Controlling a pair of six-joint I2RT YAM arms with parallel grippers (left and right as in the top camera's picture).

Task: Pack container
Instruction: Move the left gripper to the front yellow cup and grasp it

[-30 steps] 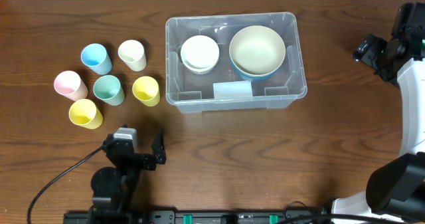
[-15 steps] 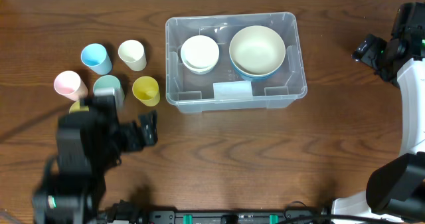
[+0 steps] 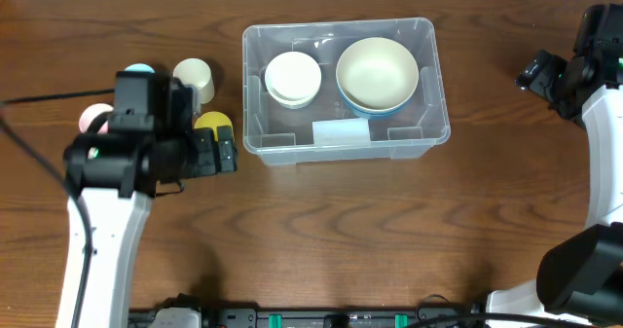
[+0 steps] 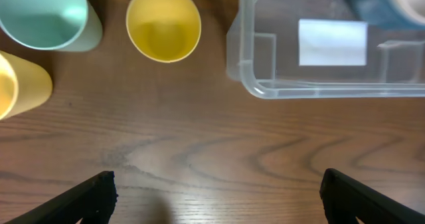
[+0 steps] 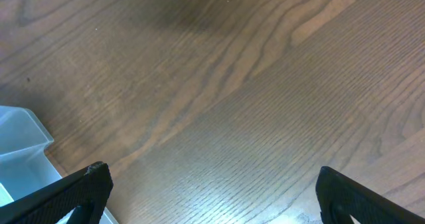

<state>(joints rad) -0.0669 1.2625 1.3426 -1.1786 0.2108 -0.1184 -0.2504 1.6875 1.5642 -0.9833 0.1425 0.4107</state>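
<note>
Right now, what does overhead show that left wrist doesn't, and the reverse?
Only overhead: cream cup, pink cup, right arm, the far half of the bin. Only left wrist: mint cup, second yellow cup at the left edge. Both: yellow cup beside the bin's near-left corner, and its white label.

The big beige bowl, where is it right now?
In the overhead view, the big beige bowl sits inside the clear bin, in its right half, next to the smaller white bowl.
</note>
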